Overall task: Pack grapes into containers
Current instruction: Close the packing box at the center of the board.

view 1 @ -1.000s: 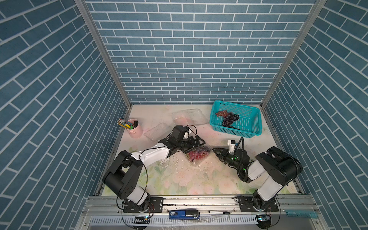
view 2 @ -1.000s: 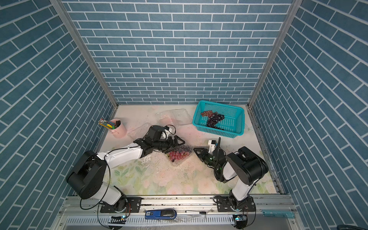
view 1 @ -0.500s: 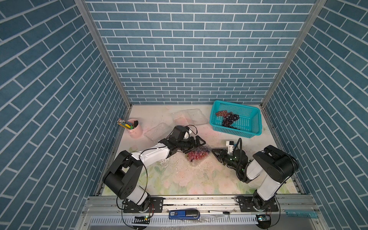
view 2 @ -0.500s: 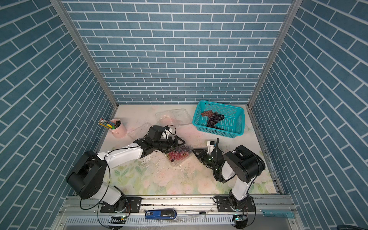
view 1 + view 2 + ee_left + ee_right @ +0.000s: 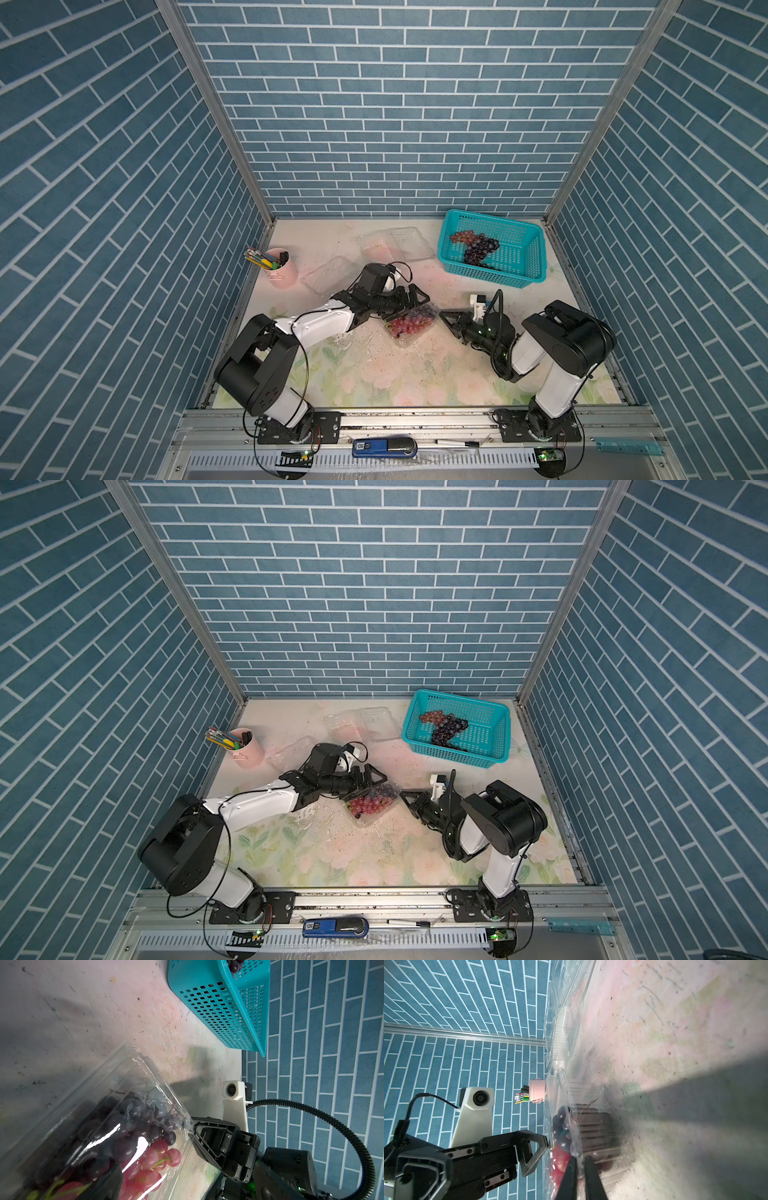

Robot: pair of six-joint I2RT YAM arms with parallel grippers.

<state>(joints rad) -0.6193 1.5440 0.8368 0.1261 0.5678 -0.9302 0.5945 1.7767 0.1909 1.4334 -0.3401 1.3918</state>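
A clear container holding red and dark grapes lies mid-table, its lid down over them. My right gripper is shut on the container's rim; in the right wrist view its fingertips pinch the clear edge. My left gripper stands open over the container's far side, one finger close beside the lid. The left wrist view shows the same container with my right gripper at its corner. More grapes lie in the teal basket.
An open clear container lies at the back and another behind my left arm. A pink pen cup stands at the left wall. Brick walls enclose three sides.
My right gripper has moved a little left to the container and its jaws have closed on the rim. The left arm has stayed where it was, still open.
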